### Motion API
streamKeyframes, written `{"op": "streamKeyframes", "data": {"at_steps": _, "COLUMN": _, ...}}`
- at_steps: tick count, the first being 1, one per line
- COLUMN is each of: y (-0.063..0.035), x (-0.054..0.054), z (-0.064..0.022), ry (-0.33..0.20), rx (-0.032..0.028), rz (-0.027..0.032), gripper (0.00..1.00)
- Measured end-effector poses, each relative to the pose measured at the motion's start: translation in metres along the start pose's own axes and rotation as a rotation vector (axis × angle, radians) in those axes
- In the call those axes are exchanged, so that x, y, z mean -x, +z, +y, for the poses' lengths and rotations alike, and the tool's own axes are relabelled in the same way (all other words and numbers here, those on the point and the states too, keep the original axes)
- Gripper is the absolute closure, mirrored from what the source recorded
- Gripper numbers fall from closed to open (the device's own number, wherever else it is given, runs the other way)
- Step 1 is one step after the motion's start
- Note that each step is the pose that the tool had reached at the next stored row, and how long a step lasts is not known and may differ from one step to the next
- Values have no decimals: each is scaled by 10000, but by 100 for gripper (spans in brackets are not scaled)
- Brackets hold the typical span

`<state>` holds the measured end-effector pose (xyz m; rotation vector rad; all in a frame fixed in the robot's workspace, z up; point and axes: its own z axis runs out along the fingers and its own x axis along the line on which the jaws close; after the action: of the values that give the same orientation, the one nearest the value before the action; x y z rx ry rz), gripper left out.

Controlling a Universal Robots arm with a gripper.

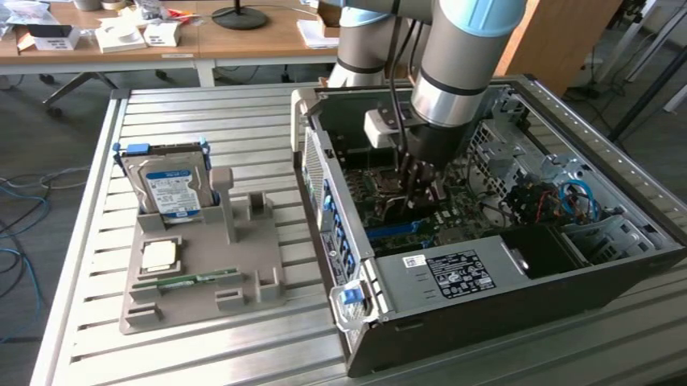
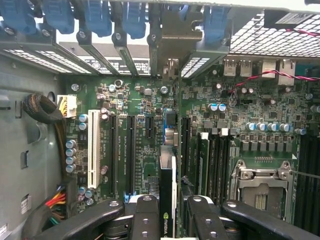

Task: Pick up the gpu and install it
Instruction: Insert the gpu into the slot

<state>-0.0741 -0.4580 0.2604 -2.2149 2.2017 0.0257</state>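
**Gripper grasping the gpu inside the open computer case**

The computer case [image 1: 472,277] is lying open on a slatted table [image 1: 215,112]. The arm [image 1: 462,48] is reaching down into the middle of the case. The motherboard [image 2: 135,100] is covering the floor of the case. Outside the case, on the exterior view's left, a gray fixture [image 1: 183,310] is carrying a hard drive [image 1: 172,189] with a blue label.

Inside the case, the gripper [image 2: 172,204] is clamping the gpu [image 2: 167,180] between its dark fingers [image 2: 145,220], one finger pressing on each face. The gpu is presenting edge-on to the wrist view. It is appearing as a thin dark card with a pale strip along one side and a green logo near the gripped end. It is hanging inside the case directly over the motherboard, running parallel to the long black slots. Whether its lower edge is touching a slot cannot be told.
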Motion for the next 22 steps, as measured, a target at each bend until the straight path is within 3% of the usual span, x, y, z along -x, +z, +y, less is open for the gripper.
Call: {"op": "streamKeyframes", "data": {"at_steps": 22, "y": 60, "x": -2, "z": 0, "ry": 0, "rx": 0, "rz": 1, "gripper": 74}}
